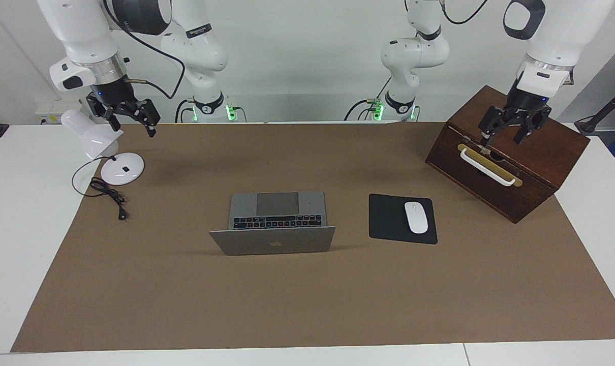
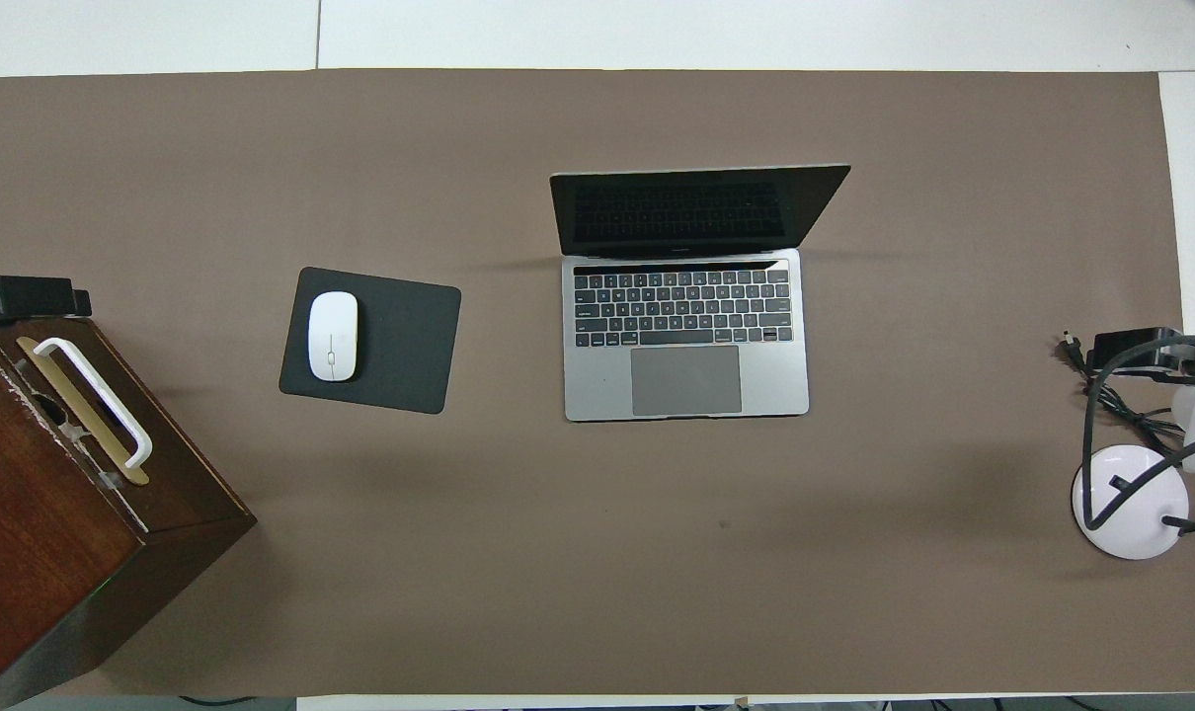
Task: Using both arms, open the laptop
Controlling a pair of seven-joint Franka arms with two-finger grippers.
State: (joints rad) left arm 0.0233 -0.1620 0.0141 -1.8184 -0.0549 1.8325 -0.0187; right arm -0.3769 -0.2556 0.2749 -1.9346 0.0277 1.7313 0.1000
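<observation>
Facing view
laptop: open on the brown mat, lid up, keys and trackpad showing
mouse pad: beside the laptop toward the left arm's end, a white mouse lying on it
wooden box: beside the laptop toward the left arm's end and nearer to the robots than it, white handle on its front
left tool: raised over the wooden box, well apart from the laptop, fingers spread, holding nothing
right tool: in the air toward the right arm's end, well apart from the laptop, just beside the lamp, fingers spread, holding nothing

Overhead view
laptop: mid mat, dark screen tilted back, nothing touching it
left tool: only its black tip shows, above the wooden box, well clear of the laptop
right tool: a black tip at the frame edge, over the lamp's cord, well clear of the laptop
tabletop: white, showing round the brown mat on which the laptop stands
</observation>
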